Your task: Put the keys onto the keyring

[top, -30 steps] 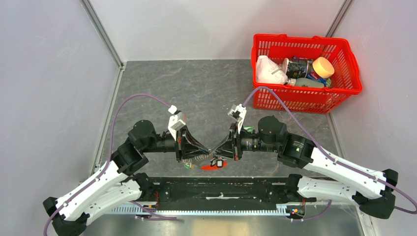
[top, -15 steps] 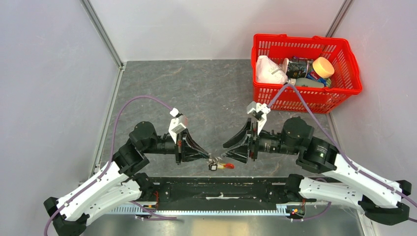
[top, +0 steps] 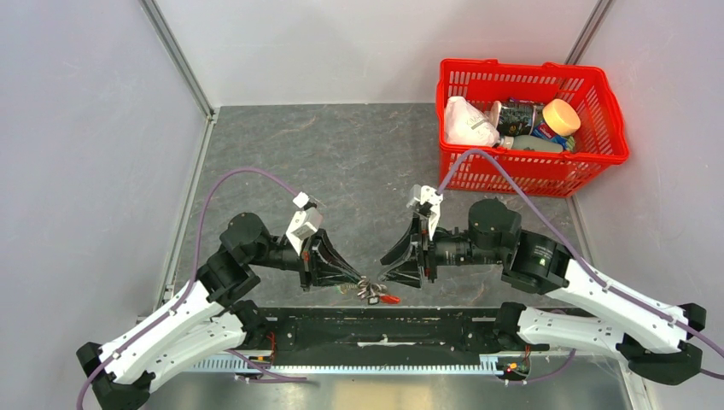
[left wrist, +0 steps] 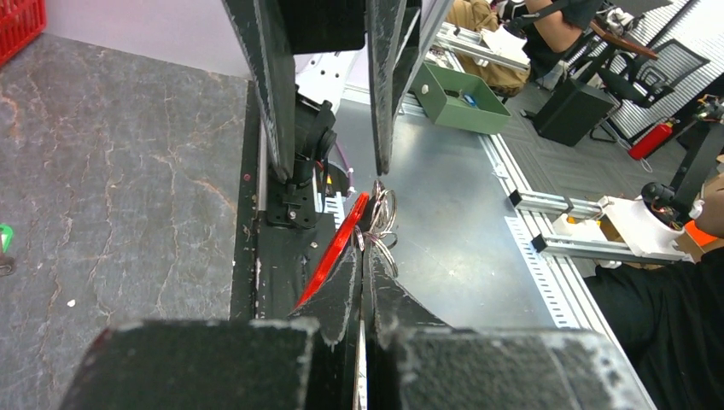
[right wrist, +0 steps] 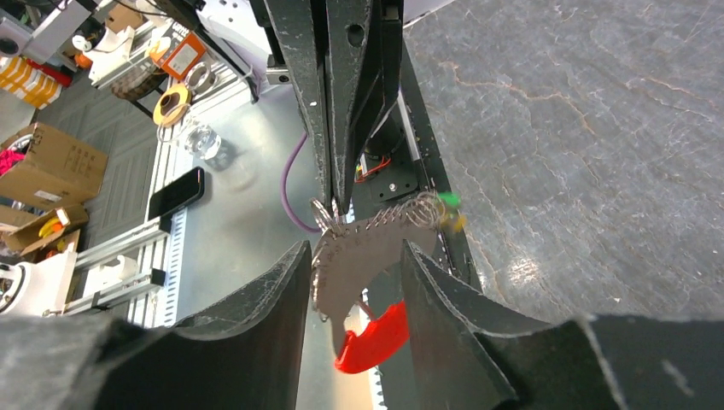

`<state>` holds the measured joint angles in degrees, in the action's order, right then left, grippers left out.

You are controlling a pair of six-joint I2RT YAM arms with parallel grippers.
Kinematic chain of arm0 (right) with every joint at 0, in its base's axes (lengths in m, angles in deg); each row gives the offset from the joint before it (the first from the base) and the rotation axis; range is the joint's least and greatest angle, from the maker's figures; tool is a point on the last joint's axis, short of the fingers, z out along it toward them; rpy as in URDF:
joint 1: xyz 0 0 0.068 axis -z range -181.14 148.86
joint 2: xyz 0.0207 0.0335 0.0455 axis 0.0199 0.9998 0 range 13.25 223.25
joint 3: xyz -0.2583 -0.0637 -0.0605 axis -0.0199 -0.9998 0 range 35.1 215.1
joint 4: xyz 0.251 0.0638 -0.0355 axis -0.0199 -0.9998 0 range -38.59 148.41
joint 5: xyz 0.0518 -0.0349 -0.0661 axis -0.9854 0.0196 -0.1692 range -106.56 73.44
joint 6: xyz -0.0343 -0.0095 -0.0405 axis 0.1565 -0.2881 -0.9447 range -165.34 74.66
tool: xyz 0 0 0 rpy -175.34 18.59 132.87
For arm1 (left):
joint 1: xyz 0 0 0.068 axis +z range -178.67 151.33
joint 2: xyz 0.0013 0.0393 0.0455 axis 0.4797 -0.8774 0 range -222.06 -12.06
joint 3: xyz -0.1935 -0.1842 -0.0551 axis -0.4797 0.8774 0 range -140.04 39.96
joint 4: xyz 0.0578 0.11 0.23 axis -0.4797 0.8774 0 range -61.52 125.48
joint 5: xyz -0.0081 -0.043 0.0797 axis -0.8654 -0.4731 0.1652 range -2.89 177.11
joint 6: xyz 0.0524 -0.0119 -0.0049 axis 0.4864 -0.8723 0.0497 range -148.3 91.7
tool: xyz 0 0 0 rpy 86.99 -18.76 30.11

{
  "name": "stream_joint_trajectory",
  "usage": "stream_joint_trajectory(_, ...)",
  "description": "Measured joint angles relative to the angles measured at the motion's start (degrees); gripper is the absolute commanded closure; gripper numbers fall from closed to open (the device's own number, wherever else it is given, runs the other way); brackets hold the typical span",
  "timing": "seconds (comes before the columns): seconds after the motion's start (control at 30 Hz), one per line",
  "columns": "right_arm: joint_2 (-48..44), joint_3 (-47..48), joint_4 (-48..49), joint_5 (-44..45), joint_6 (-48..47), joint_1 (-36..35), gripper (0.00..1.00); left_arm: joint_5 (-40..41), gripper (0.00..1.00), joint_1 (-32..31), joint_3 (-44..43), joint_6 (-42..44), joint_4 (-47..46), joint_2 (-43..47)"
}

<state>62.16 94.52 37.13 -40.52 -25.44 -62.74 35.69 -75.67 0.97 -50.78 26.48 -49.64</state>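
My left gripper (top: 362, 284) is shut on the keyring (left wrist: 335, 253), a thin loop whose red part (top: 391, 299) hangs just above the table's front edge. Small silvery rings and keys (left wrist: 382, 215) bunch at its fingertips. In the right wrist view the keyring (right wrist: 374, 335) shows as a grey curved piece with a red end, and a row of rings with green and yellow tags (right wrist: 447, 205) hangs along it. My right gripper (right wrist: 354, 266) stands open, one finger on each side of that piece, facing the left gripper tip to tip.
A red basket (top: 598, 90) with bottles and packets stands at the back right. The black mounting rail (top: 384, 329) runs right below the grippers. A small green thing (left wrist: 3, 237) lies on the grey mat (top: 341, 162).
My right gripper has opened, drawn back to the right, then come closer to the left gripper again. The left gripper, still holding the keyring, has dropped slightly toward the front edge.
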Motion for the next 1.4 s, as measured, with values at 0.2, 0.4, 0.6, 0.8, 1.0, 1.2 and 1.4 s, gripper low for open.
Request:
stream_joint_trajectory(0.2,2.1,0.1,-0.2,-1.2,-0.9,0.0,0.54,-1.7,0.98,0.0,0.0,0.0,-0.9,-0.8)
stream_joint_trajectory(0.4,2.8,0.1,0.5,-2.7,-1.0,0.0,0.54,-1.8,0.98,0.0,0.0,0.0,-1.4,-0.6)
stream_joint_trajectory(0.6,2.8,-0.2,2.4,-4.6,-0.3,0.0,0.53,-1.5,0.98,0.0,0.1,0.0,-1.6,-0.6)
stream_joint_trajectory(0.8,3.1,-2.1,4.9,-4.9,0.5,0.0,0.54,-1.2,0.98,0.0,1.0,-0.6,-3.8,-1.1)
stream_joint_trajectory(1.0,4.4,-3.9,7.6,-4.9,1.2,0.0,0.52,-1.2,0.98,0.0,1.6,-1.3,-5.5,-2.2)
stream_joint_trajectory(1.2,2.7,-4.7,7.6,-3.3,1.3,0.0,0.52,-1.6,0.98,0.0,1.6,-1.9,-6.8,-3.3)
stream_joint_trajectory(1.4,0.6,-4.7,7.7,-2.0,1.3,0.0,0.53,-2.0,0.98,0.0,1.6,-2.4,-8.3,-3.7)
